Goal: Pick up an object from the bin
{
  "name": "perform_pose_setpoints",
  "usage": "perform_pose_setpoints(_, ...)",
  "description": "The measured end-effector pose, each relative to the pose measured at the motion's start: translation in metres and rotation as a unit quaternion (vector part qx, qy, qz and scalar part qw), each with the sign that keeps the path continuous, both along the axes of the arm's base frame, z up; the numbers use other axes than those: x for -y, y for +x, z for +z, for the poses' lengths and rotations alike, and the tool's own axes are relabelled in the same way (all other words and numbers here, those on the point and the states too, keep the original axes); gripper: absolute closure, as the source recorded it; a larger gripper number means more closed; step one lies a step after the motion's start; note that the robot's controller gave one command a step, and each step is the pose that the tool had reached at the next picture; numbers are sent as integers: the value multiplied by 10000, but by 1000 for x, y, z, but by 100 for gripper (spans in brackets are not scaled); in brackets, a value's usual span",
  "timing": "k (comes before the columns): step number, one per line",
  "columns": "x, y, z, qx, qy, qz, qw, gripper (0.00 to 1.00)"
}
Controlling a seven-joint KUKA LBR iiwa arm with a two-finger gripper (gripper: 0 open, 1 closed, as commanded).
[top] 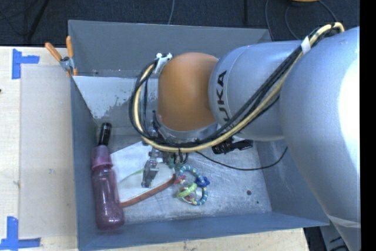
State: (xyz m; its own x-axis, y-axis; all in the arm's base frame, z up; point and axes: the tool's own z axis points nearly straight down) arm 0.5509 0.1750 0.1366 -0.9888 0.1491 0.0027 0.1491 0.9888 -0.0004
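Grey metal bin (176, 44): sloped sheet walls and a flat, scuffed floor with pale specks towards the back-left corner.
Arm (305, 103): smooth silver-grey casing, reaching in from the right, with a rounded, glossy orange cover (185, 91) at the wrist.
Cables (138, 103): black and yellow, looped around the orange cover.
End effector (150, 173): a small dark metal part, low over the bin's floor left of centre; I cannot tell whether it is open or closed.
Thing under the end effector: a flat white sheet (126, 163), lying on the floor between the bottle and the middle of the bin.
Bottle (106, 197): translucent pink-purple plastic, cylindrical, lying on its side along the left wall, its neck pointing to the back.
Dark cylinder (104, 133): black, short and glossy, just beyond the bottle's neck.
Brown strip (147, 191): thin and gently curved, running from the bottle's side towards the middle, passing just in front of the end effector.
Ring tangle (192, 185): small looped pieces in blue, green and pink, near the strip's right end.
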Motion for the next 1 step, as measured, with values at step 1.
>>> perform_pose_setpoints(1,52,5,-34,46,11,256,9997,0)
